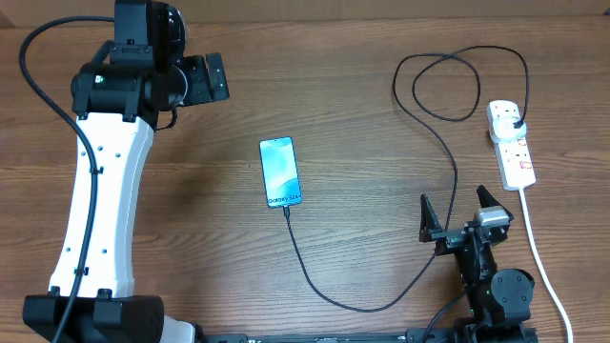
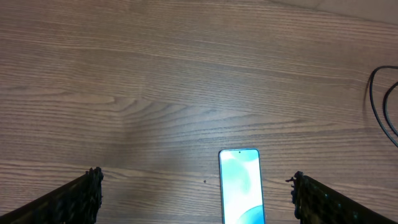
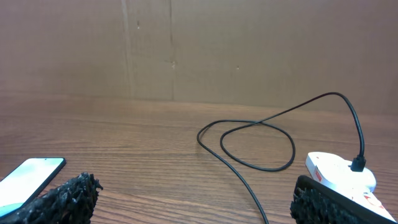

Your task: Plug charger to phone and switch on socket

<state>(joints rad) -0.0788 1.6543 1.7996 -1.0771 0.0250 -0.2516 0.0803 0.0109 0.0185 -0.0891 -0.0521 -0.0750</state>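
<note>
The phone (image 1: 281, 171) lies flat mid-table with its screen lit. The thin black charger cable (image 1: 381, 307) meets the phone's near short edge, curves right, loops at the back and ends in a black plug (image 1: 515, 122) seated in the white socket strip (image 1: 512, 152). My left gripper (image 1: 205, 81) is open, far left of the phone; in the left wrist view the phone (image 2: 241, 186) lies between its open fingers (image 2: 78, 199), nearer the right one. My right gripper (image 1: 459, 211) stands open near the front, left of the strip. In the right wrist view the socket (image 3: 339, 174) and cable (image 3: 255, 149) lie ahead.
A thick white cord (image 1: 536, 248) runs from the strip toward the front edge, just right of my right arm. A brown board wall (image 3: 199, 50) stands behind the table. The cable loop (image 1: 448, 86) lies at the back right.
</note>
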